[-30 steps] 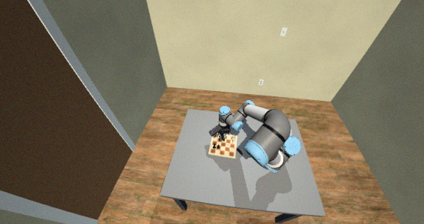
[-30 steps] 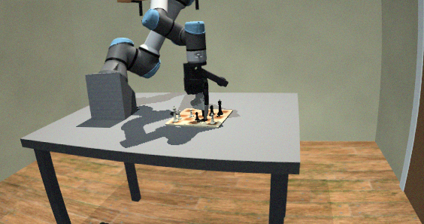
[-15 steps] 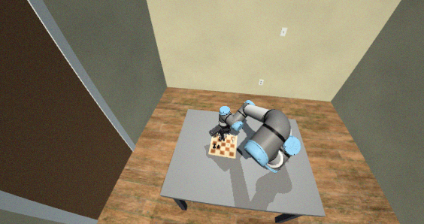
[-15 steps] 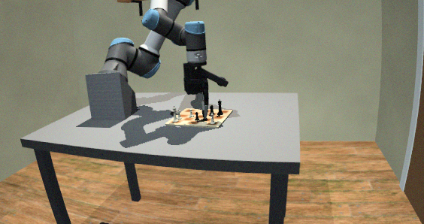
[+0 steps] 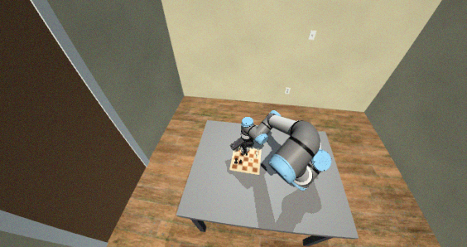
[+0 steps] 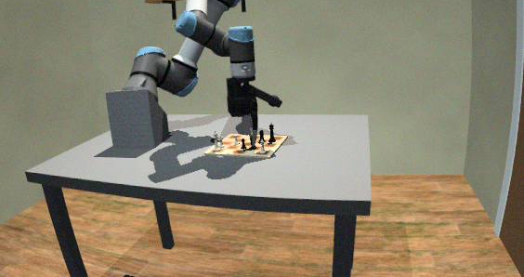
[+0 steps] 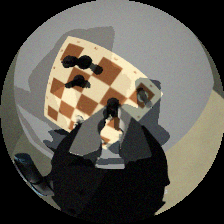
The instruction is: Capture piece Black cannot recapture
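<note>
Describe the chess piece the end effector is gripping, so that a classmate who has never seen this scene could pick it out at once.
Start at the grey table and find the small chessboard near its middle, under the arm. On the board, look directly below the end effector, which has come straight down. The black piece pinched between its fingers is the one; the other black pieces stand free, untouched.

matt grey table (image 6: 302, 177), wooden plank floor (image 6: 418, 232)

board (image 7: 64, 86): small checkered square, flat on the grey tabletop (image 6: 307, 167)
held piece (image 7: 113, 105): black, upright on the board, pinched in the hand (image 7: 111, 131)
other pieces: black and white, upright
</note>
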Robot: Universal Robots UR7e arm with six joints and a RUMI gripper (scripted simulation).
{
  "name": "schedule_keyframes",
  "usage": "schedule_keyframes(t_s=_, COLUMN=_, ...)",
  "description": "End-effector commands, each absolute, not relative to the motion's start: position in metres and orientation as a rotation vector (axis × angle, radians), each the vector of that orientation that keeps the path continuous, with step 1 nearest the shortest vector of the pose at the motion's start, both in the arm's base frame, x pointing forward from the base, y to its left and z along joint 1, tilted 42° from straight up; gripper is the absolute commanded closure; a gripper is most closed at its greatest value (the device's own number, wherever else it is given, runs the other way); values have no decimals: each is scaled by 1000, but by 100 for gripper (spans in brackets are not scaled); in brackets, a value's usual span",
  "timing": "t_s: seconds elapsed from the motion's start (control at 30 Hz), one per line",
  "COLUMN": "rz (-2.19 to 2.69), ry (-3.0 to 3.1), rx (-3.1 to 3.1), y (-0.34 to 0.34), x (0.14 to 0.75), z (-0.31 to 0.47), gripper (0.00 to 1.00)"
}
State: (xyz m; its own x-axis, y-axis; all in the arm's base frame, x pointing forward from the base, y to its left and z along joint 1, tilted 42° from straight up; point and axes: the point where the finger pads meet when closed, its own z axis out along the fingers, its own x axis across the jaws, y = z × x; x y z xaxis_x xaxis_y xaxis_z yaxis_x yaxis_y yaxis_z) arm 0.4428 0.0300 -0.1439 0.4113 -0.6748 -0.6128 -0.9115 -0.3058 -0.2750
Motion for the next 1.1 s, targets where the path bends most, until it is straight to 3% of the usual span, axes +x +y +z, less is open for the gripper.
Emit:
schedule_keyframes(t_s=0.0, rz=518, ry=1342, rx=-2079, y=30, x=443, z=-144, gripper=100)
schedule_keyframes(t_s=0.7, rz=518, ry=1342, rx=-2079, y=28, x=443, z=-142, gripper=100)
schedule_keyframes(t_s=1.07, rz=518, ry=1342, rx=-2079, y=-6, x=443, z=-105, gripper=100)
